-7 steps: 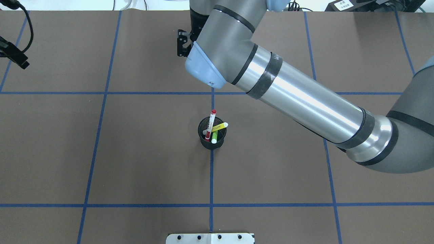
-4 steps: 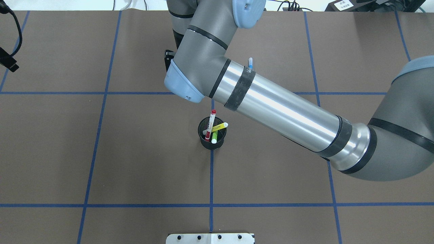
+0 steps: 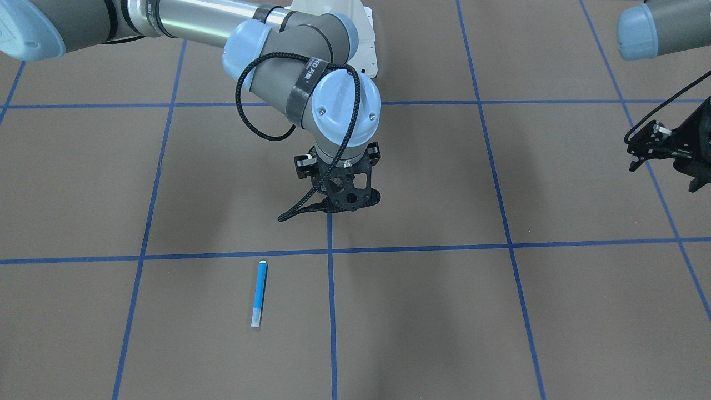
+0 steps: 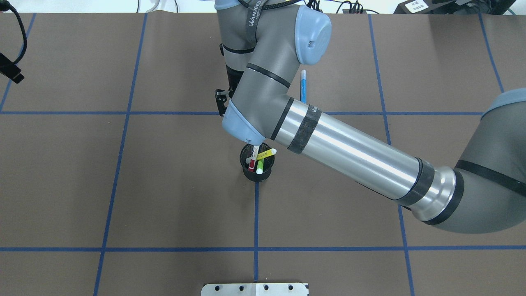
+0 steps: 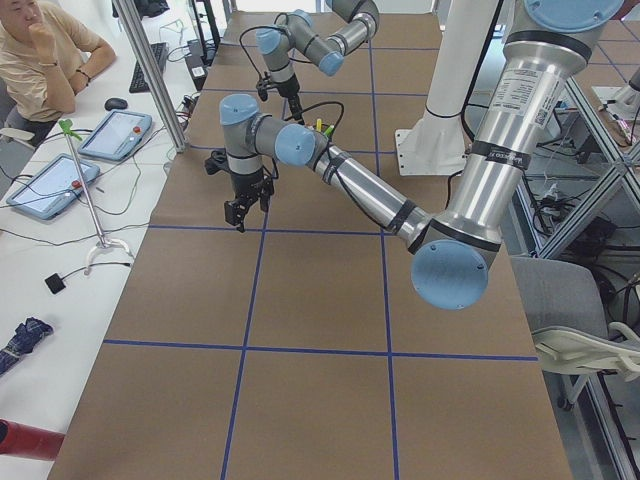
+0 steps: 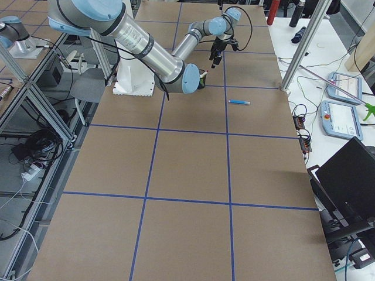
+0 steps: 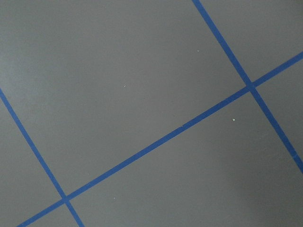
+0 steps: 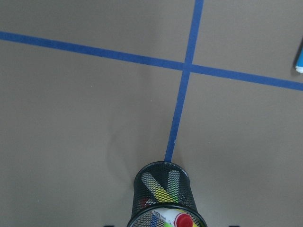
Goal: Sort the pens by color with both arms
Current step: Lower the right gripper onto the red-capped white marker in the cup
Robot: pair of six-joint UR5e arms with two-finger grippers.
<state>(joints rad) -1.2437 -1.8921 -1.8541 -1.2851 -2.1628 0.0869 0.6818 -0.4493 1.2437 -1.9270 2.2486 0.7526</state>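
Blue pen (image 3: 259,293) down; back to the cup for the next.
From the front: flat and alone on the brown mat, well apart from the right gripper (image 3: 339,186), fingers hidden under the wrist, so cannot tell whether spread or pressed together; left gripper (image 3: 664,166) off at the edge, apparently spread, nothing in it. From overhead: only the pen's tip visible past the right arm half a second ago, most of it bare now, wrist swung in beside the black mesh cup (image 4: 246,172) holding the red-ended (image 4: 251,161), yellow (image 4: 266,154) and green (image 4: 259,168) pens. From the right wrist: looking down on the cup's rim, blue pen at the frame edge. Probably one colour placed, three to go.
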